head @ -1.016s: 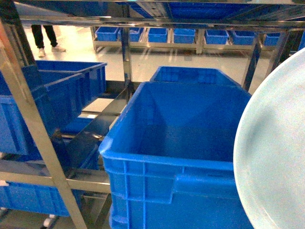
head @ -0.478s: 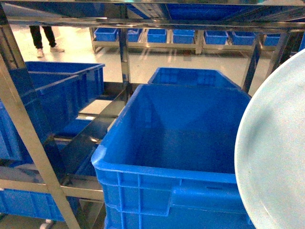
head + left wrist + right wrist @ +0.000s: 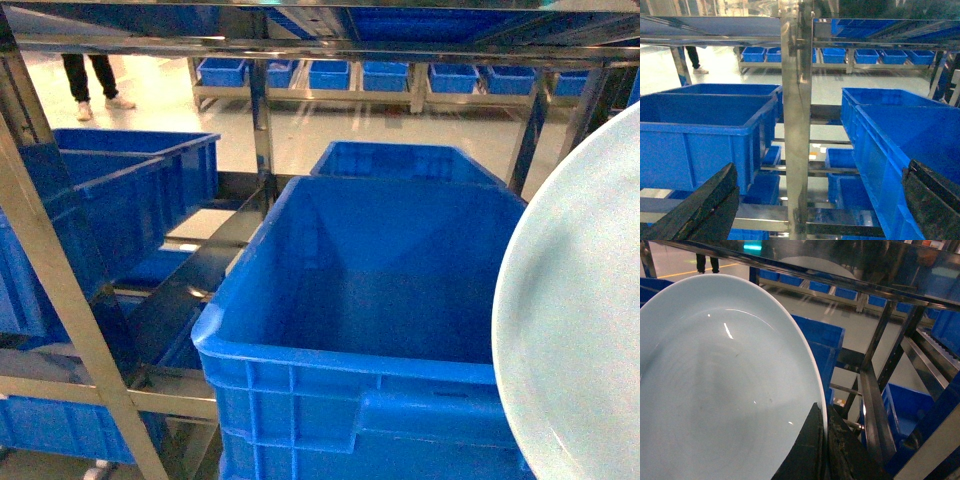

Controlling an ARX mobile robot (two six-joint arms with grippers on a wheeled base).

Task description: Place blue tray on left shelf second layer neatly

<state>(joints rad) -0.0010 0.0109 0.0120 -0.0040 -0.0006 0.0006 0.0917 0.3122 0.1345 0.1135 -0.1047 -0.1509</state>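
White tray (image 3: 575, 320) sits far right, but starting left: my left gripper (image 3: 815, 200) hangs spread and empty facing the left shelf (image 3: 796, 125); my right gripper (image 3: 824, 450) pinches the tray's rim, holding it tilted, probably to clear the crates (image 3: 370, 300).

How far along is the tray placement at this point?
Done: the right gripper has the white tray clamped by its rim, tilted up before the left shelf. In hand: carrying it. Left: setting it on the second layer. The left gripper is open and empty.
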